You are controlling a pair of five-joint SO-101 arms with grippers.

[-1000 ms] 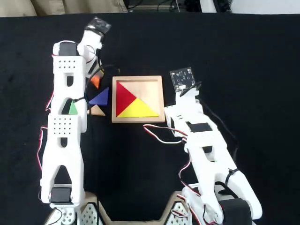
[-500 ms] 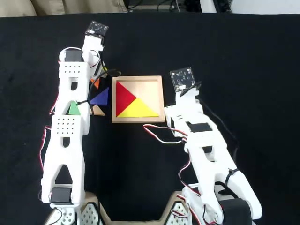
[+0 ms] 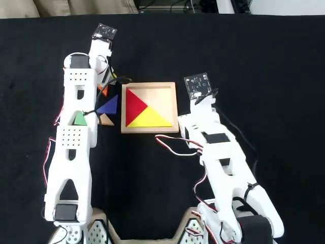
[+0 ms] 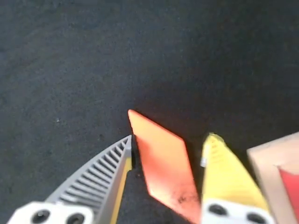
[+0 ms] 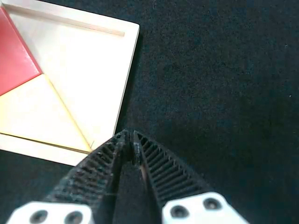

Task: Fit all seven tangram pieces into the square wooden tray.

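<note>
Nearest us, the right gripper has its black ribbed fingers pressed together on nothing. It is poised over the black cloth, just beside a corner of the square wooden tray. In the tray lie a large yellow triangle and a large red triangle, touching along one edge; the rest of its floor shows bare wood.

Left of the tray, on the cloth, sit a small pale wooden triangle and a blue triangle, both partly covered by the left arm. A green triangle peeps through a gap in that arm — we cannot make out its full outline.

Farther on, the left gripper stands with fingers apart on either side of a flat orange parallelogram. The grey ribbed finger touches one edge and the yellow finger is just beside the other — a thin dark gap shows there. The piece's near end is cut off.
</note>
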